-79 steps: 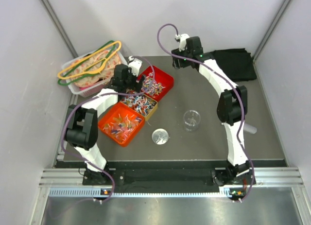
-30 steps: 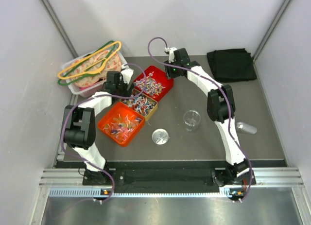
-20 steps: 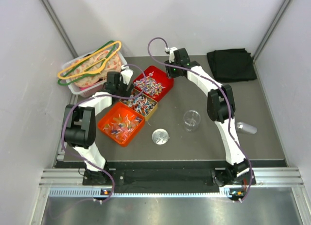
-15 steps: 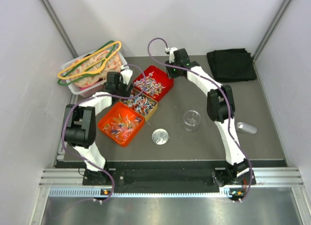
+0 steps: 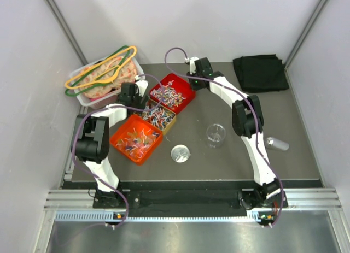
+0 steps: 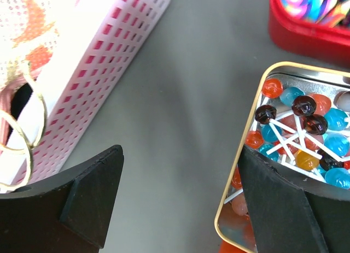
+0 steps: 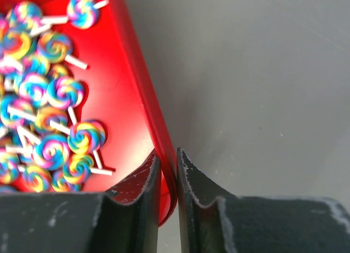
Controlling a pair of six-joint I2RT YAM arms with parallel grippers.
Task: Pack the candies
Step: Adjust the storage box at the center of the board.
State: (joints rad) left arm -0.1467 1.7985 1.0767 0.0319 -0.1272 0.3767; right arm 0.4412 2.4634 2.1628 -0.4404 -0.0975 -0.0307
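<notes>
The candies are small lollipops lying in three trays. Swirl ones [image 7: 49,94] fill the red tray [image 7: 139,94], whose right wall sits pinched between the fingers of my right gripper [image 7: 166,153]. From above, that gripper [image 5: 192,81] is at the red tray's [image 5: 191,92] far right corner. Round lollipops [image 6: 298,122] lie in a gold-rimmed tin [image 6: 261,81]. My left gripper [image 6: 179,154] stands open over bare table just left of the tin, holding nothing. An orange tray [image 5: 126,152] of candies sits nearer the front.
A pink perforated basket [image 6: 104,72] with coloured hangers [image 5: 101,72] stands at the back left, close to my left gripper. A glass jar [image 5: 216,134] and its lid [image 5: 180,153] stand mid-table. A black cloth [image 5: 261,72] lies back right, a small cylinder [image 5: 278,144] at the right.
My right gripper's jaws have closed onto the red tray's wall, and the right arm has shifted slightly left. The left gripper has stayed open but moved lower and sideways.
</notes>
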